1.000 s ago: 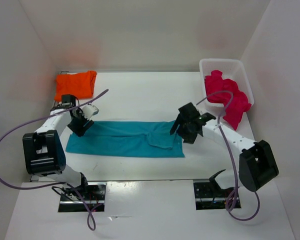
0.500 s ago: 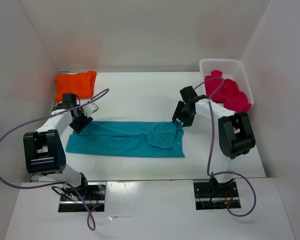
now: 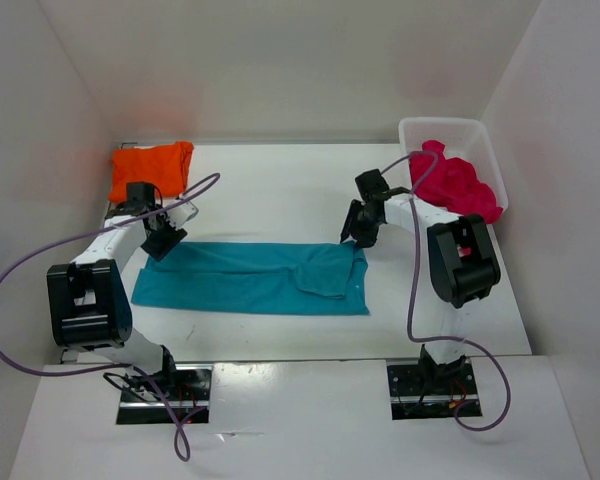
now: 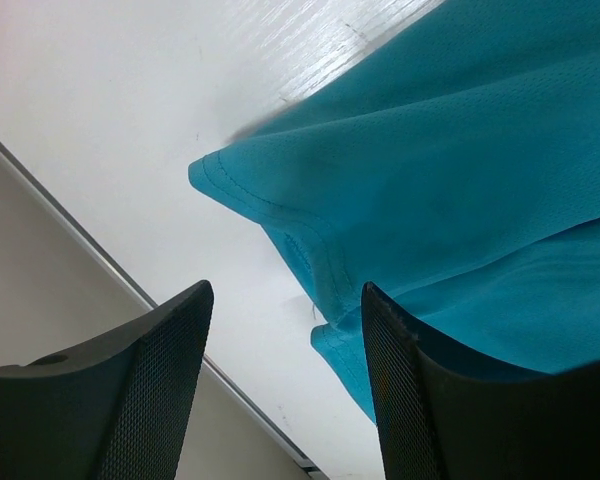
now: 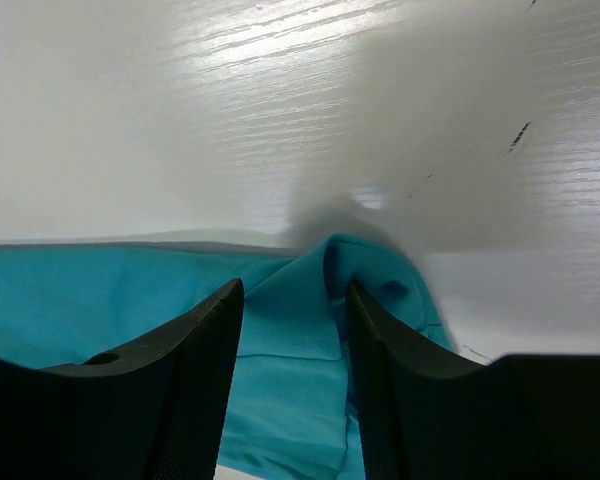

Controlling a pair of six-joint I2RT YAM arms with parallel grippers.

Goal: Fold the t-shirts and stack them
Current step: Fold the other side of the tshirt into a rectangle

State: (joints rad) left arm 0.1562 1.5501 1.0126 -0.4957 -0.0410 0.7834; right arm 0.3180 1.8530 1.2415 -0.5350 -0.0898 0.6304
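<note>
On the table [image 3: 270, 185] in front of me the teal shirt [image 3: 250, 278] lies folded into a long strip, running left to right between the two arms. The left gripper [image 3: 165, 240] sits at the strip's far left corner. From its wrist camera its fingers [image 4: 150, 390] stand well apart. The hemmed corner of the cloth shows in the gap and passes under the right-hand finger, and nothing is clamped.

The right gripper [image 3: 358, 232] is down at the far right corner of the same shirt. Its fingers [image 5: 195, 370] are about half spread and stand astride a small raised pucker of teal cloth. I can't tell whether the pads touch the cloth.

The orange shirt [image 3: 152, 168] rests folded at the far left corner of the table, just beyond the left gripper and apart from it. The pink-red shirt [image 3: 455, 185] lies crumpled in the basket [image 3: 440, 122] at the far right, near the right arm.
</note>
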